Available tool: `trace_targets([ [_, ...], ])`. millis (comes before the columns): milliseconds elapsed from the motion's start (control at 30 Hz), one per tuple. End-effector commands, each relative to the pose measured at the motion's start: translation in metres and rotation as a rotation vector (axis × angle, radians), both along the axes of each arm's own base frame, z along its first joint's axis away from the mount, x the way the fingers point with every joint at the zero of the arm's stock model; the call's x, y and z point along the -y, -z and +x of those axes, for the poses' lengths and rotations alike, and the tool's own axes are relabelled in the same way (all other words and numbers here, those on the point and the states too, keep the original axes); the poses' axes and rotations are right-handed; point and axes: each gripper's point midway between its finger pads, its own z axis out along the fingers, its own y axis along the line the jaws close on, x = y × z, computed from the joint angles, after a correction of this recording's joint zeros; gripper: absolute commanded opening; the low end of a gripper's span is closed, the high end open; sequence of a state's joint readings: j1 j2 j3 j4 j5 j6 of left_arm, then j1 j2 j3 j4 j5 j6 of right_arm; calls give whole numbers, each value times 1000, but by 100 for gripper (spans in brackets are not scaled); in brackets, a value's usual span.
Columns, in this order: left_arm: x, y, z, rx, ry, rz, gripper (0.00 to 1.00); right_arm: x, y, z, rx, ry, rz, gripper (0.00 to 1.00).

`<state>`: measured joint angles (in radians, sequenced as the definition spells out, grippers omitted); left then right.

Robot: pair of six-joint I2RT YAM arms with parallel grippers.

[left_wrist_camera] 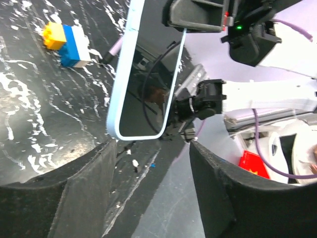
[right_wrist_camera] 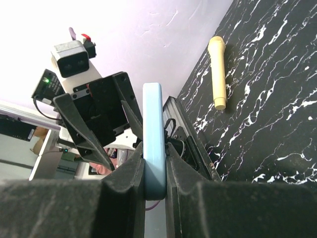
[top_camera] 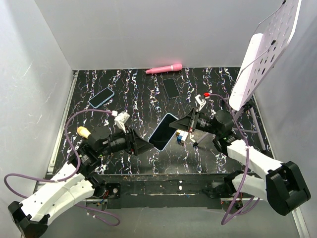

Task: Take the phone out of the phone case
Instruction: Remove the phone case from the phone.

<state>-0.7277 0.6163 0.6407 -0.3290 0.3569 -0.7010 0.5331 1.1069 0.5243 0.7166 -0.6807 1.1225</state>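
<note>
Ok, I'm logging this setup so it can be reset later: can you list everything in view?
phone in case: one, light blue case, held up over the middle of the table
blue-edged phone: one, dark screen, lying back left
dark phone: one, black, lying back centre
pink stick: one, pink, back edge
cream handle: one, cream, left side by the left arm
toy bricks: one small stack, yellow, blue and white, near the right arm
holed board: one, white, tilted, upper right
table: one, black with white veins
left tool: one, black, open at the phone's lower end
right tool: one, black, shut on the phone in case
</note>
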Motion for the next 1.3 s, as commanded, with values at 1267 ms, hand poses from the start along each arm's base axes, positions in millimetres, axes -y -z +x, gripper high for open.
trace_targets([
  [1267,52,-29,-9,-68,270,-294,21,28,-40,-21,90,-96,202,1],
])
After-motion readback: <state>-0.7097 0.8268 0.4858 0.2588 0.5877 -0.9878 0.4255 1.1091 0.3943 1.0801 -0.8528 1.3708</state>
